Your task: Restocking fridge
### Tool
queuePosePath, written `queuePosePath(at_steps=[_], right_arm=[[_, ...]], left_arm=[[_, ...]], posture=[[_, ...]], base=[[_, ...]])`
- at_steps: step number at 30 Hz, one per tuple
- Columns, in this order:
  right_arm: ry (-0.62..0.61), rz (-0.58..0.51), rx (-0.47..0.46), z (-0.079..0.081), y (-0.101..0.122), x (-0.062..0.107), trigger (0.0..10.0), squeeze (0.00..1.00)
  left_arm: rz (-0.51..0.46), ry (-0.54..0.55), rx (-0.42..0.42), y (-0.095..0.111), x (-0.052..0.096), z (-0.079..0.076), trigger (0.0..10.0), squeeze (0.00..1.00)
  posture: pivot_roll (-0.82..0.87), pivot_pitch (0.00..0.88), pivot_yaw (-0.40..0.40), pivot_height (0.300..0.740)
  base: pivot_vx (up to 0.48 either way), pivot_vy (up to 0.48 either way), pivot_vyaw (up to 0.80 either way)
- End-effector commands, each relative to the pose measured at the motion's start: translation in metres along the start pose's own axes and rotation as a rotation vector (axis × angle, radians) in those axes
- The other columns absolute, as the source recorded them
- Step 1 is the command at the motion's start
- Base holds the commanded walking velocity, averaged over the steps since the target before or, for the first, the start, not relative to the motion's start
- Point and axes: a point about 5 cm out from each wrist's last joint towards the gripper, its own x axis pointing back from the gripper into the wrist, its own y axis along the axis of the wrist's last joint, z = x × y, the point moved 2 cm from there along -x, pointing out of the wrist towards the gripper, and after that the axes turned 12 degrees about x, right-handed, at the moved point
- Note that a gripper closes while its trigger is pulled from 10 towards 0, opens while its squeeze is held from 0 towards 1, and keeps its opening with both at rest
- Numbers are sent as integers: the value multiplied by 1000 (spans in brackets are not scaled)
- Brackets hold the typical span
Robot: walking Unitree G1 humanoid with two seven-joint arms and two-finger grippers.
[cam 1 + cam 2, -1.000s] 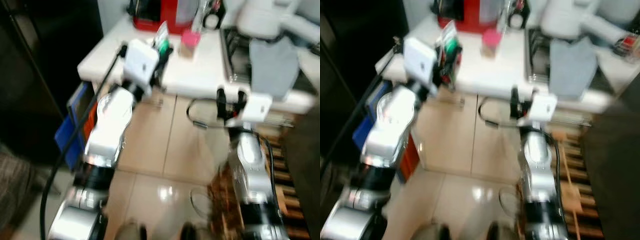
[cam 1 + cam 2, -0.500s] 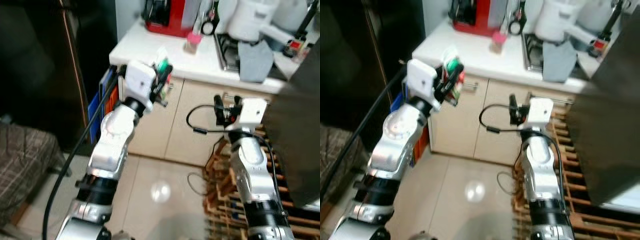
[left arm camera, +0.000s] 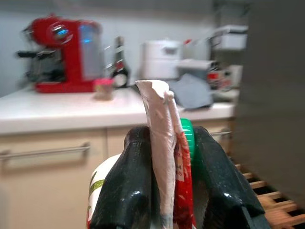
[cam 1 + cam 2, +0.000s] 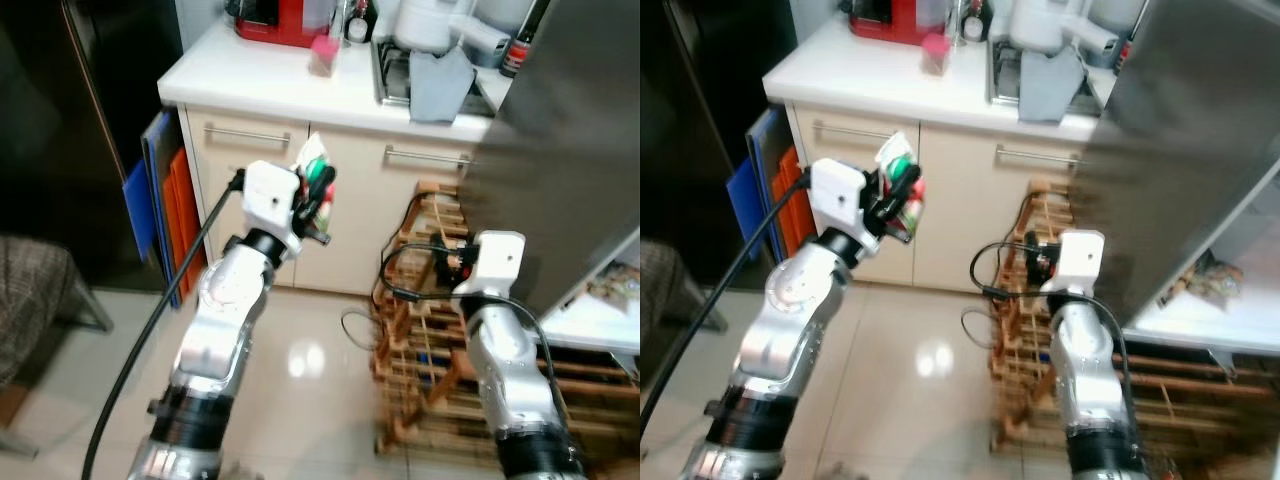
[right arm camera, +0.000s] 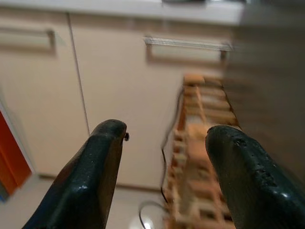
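carrying looks like the step in hand: the left gripper (image 3: 164, 191) is clamped on a small food pouch (image 3: 162, 143) with a green cap, held up in front of the cream cabinets (image 4: 240, 190), while the right gripper (image 5: 164, 181) hangs empty with its fingers spread wide above the wooden rack (image 4: 430, 380). the pouch stands upright between the two black fingers (image 3: 128, 186), its crimped top poking out past their tips. next, i judge, the robot must turn right toward the grey fridge door (image 4: 560, 130) and reach the pouch onto a shelf.
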Motion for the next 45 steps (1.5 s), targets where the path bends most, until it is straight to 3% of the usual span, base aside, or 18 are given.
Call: queuePosePath(at_steps=[1,6,10,15,17,21,23,26,33,34,36,37,38,40,41,42,43,45], right_arm=[[-67,43,26,-18,-8,4,10000,0],[-152,95,54,-37,-21,10,10000,0],[-312,158,63,-74,-35,17,10000,0],[-366,187,76,-89,-39,22,10000,0],[-430,228,120,-104,-46,30,10000,0],[-419,209,126,-101,-43,29,10000,0],[-398,169,189,-93,-35,26,10000,0],[-419,174,234,-96,-36,31,10000,0],[-322,175,173,-92,-46,45,10000,0],[-285,85,138,-85,-33,51,10000,0],[-279,55,129,-83,-29,52,10000,0],[-288,-59,144,-83,-8,54,10000,0],[-288,-59,144,-83,-8,54,10000,0],[-272,-244,106,-75,34,46,10000,0],[-272,-244,106,-75,34,46,10000,0],[-243,-331,86,-68,58,41,10000,0],[-226,-354,82,-64,65,40,10000,0],[-215,-366,81,-62,69,39,10000,0]], left_arm=[[-43,-76,2,12,-8,-18,10000,0],[-50,-84,8,15,-17,-20,10000,0],[-43,-126,26,14,-24,-27,10000,0],[-51,-135,29,18,-25,-27,10000,0],[-41,-137,31,14,-24,-27,10000,0],[-40,-138,31,13,-24,-27,10000,0],[-40,-143,24,12,-24,-28,10000,0],[-44,-143,27,12,-25,-28,10000,0],[-38,-142,32,9,-24,-29,10000,0],[-37,-144,34,9,-24,-30,10000,0],[-37,-145,34,9,-23,-30,10000,0],[-38,-146,34,8,-23,-31,10000,0],[-38,-146,34,8,-23,-31,10000,0],[-42,-148,29,8,-24,-31,10000,0],[-42,-148,29,8,-24,-31,10000,0],[-44,-159,22,8,-25,-34,10000,0],[-45,-164,19,8,-25,-35,10000,0],[-46,-166,18,8,-25,-35,10000,0]], posture=[[51,0,-48,740],[-1,0,-6,740],[-26,0,19,740],[-27,0,18,740],[-29,0,11,740],[-28,0,7,740],[-27,0,1,740],[-30,0,-8,740],[-46,0,-21,740],[-57,0,-21,740],[-59,0,-21,740],[-65,0,-17,740],[-65,0,-17,740],[-74,0,-10,740],[-74,0,-10,740],[-74,0,-10,740],[-74,0,-13,740],[-74,0,-13,740]], base=[[0,-446,0],[175,-383,0],[0,0,0],[0,0,0],[0,0,0],[0,0,0],[0,0,0],[0,0,0],[0,0,0],[0,0,0],[0,0,0],[0,0,0],[0,0,0],[0,0,0],[0,0,0],[0,0,0],[0,0,0],[0,0,0]])
